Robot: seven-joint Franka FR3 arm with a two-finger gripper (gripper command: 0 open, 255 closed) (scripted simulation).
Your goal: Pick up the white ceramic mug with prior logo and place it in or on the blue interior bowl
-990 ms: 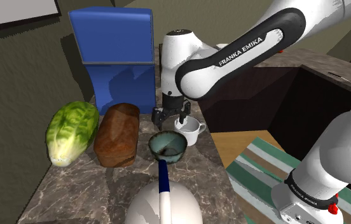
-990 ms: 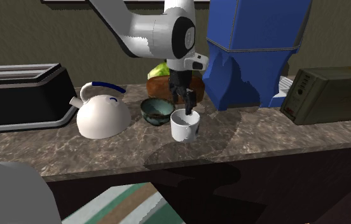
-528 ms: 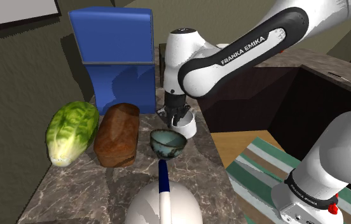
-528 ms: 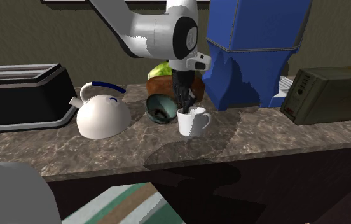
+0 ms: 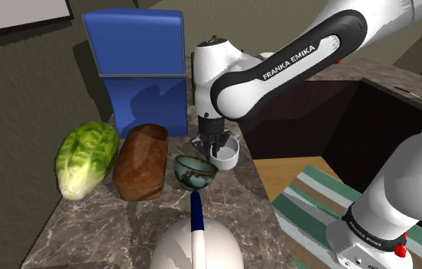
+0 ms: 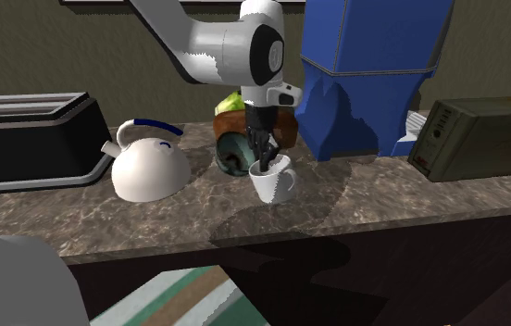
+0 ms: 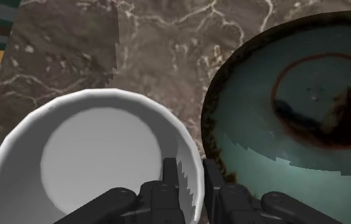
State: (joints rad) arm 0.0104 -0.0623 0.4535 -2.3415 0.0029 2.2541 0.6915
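The white mug (image 5: pixel 225 153) stands on the marble counter, leaning a little in the second exterior view (image 6: pixel 276 183). My gripper (image 5: pixel 215 143) comes down from above and is shut on the mug's rim. In the wrist view one finger is inside the mug (image 7: pixel 98 159) and the other outside, with the gripper (image 7: pixel 191 181) clasping the wall between them. The dark bowl with a blue-green inside (image 5: pixel 195 171) sits right beside the mug, its rim almost touching in the wrist view (image 7: pixel 295 108). In the second exterior view the bowl (image 6: pixel 233 155) looks tipped.
A brown loaf (image 5: pixel 141 161) and a lettuce (image 5: pixel 87 157) lie at the shoulder view's left of the bowl. A blue appliance (image 5: pixel 135 67) stands behind. A white kettle with a blue handle (image 6: pixel 150 159), a toaster (image 6: pixel 27 139) and a brown box (image 6: pixel 485 139) also stand on the counter (image 6: pixel 383 199).
The fingers went from open around the mug's rim to shut on it. The mug turned and shifted slightly, and the bowl was nudged and tipped.
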